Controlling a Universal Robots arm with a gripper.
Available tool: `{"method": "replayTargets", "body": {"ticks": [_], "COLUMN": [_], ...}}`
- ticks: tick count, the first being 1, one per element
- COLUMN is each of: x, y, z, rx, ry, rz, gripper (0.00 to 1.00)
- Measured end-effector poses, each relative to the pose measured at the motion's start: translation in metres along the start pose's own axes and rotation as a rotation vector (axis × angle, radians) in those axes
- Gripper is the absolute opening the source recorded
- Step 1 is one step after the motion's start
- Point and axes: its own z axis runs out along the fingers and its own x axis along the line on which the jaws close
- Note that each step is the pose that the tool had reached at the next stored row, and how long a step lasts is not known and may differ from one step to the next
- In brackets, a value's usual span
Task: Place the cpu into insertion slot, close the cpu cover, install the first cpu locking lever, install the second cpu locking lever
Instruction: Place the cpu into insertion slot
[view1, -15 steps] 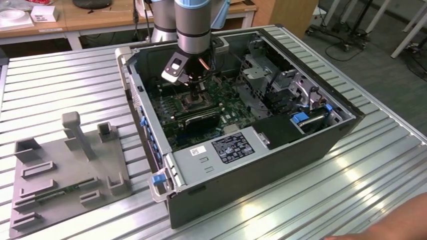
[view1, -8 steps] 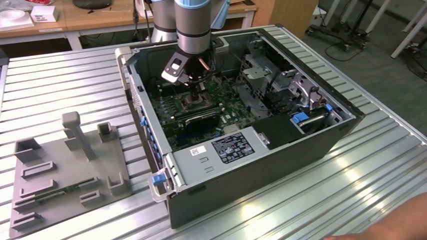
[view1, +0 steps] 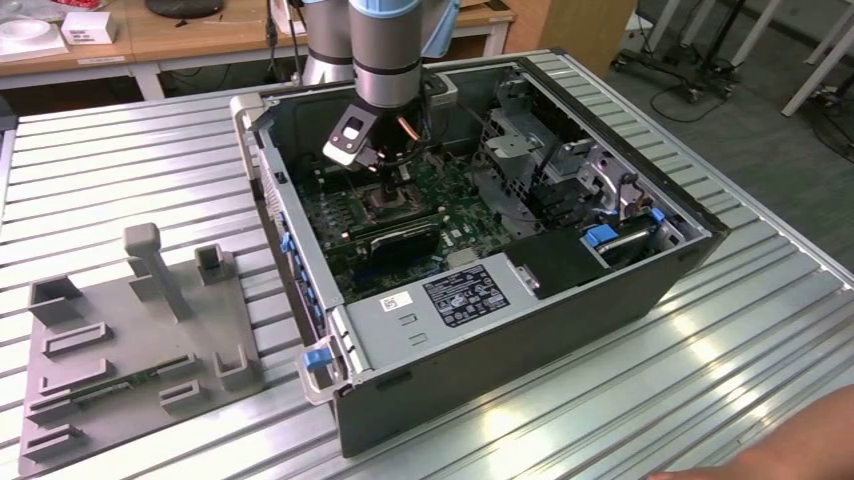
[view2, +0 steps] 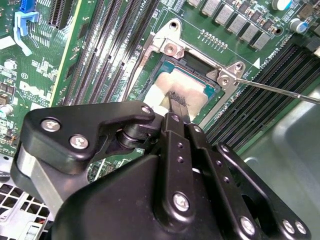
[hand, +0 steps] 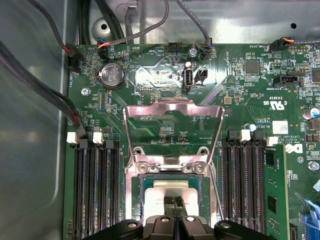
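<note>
The gripper (hand: 173, 201) was closed, jaws together, its tip at the cpu (hand: 159, 192). The cpu lay seated in the insertion slot (hand: 136, 197) on the motherboard (hand: 150, 80). The cpu cover (hand: 172, 106) stood hinged open.

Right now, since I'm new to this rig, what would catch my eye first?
The open computer case on the slatted table stands out, with the arm reaching down into it. In the first wrist view the tool sits over the pale cpu lying in the insertion slot, the cpu cover swung open. A grey fixture tray lies at the exterior view's left.
</note>
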Motion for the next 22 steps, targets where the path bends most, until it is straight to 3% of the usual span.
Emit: {"method": "replayTargets", "body": {"ticks": [9, 13, 22], "x": [-0.0002, 0.0006, 0.0007], "y": [-0.0001, 0.0005, 0.0021], "z": [0.0001, -0.0032, -0.0281], "rx": [0.0003, -0.0015, -0.0002], "ry": [-0.0005, 0.0028, 0.0005], "rz": [0.0, 0.0, 0.0], "gripper": [0.11, 0.11, 0.11]}}
